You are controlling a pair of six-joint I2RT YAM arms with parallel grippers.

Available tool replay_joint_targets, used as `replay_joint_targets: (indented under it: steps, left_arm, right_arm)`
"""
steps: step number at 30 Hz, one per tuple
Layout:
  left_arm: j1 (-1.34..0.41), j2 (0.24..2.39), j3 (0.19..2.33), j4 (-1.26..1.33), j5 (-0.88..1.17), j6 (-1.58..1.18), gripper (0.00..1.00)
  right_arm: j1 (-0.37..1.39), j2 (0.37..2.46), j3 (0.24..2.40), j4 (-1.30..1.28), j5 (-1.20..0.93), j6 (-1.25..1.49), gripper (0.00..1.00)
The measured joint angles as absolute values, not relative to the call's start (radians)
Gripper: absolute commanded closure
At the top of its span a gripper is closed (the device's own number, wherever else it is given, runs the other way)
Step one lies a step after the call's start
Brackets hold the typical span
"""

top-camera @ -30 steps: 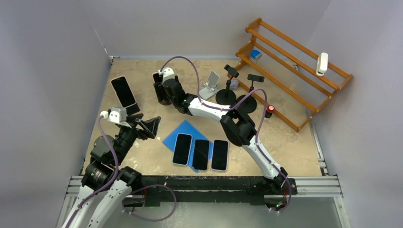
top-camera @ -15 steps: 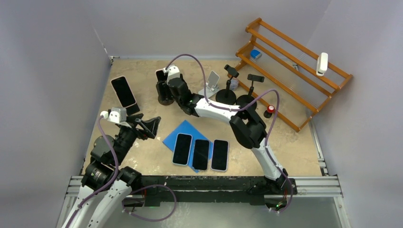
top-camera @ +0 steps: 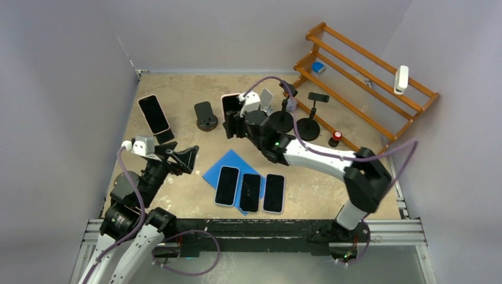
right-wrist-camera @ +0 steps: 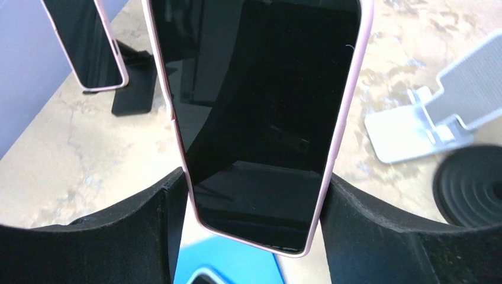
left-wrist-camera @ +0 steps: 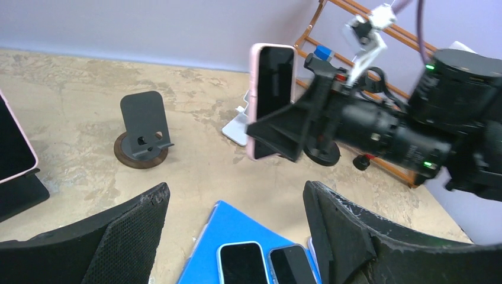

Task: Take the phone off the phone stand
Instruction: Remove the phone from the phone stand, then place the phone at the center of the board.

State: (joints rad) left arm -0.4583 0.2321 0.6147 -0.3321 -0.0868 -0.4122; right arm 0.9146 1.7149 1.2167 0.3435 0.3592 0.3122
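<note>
My right gripper (top-camera: 232,121) is shut on a pink-cased phone (top-camera: 228,106), holding it upright in the air by its side edges. In the right wrist view the phone (right-wrist-camera: 260,118) fills the gap between both pads of the right gripper (right-wrist-camera: 254,180). The dark phone stand (top-camera: 205,116) on its round base stands empty to the phone's left, also seen in the left wrist view as the stand (left-wrist-camera: 142,127) left of the phone (left-wrist-camera: 272,89). My left gripper (top-camera: 186,158) hangs open over the table's left side, nothing between its fingers (left-wrist-camera: 235,195).
Another pink phone (top-camera: 154,115) leans on a black stand at the far left. A blue mat (top-camera: 228,161) carries two flat phones, with a third just right of it. A white stand (top-camera: 263,103), two black round-based holders (top-camera: 281,120) and a wooden rack (top-camera: 367,77) occupy the back right.
The right gripper has lifted the pink phone off the dark stand and carried it to the right, leaving the stand empty. The left arm has stayed still.
</note>
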Motion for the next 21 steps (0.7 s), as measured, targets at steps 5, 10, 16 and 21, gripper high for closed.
replay_joint_targets:
  steps: [5,10,16,21]
  left_arm:
    - [-0.458,0.227,0.615,-0.332,-0.086,-0.413,0.19]
    - [-0.458,0.225,0.615,-0.332,-0.087,-0.413,0.19]
    - [-0.458,0.223,0.615,-0.332,-0.086,-0.427,0.19]
    - [-0.458,0.223,0.615,-0.332,-0.086,-0.428,0.19]
  right_arm:
    - [0.918,1.491,1.035,0.279,0.361,0.345,0.49]
    - [0.918,1.290,0.908,0.125,0.361,0.414,0.48]
    - [0.918,1.126,0.811,-0.133,0.355,0.593,0.50]
    - [0.915,1.119,0.809,-0.337,0.348,0.724,0.50]
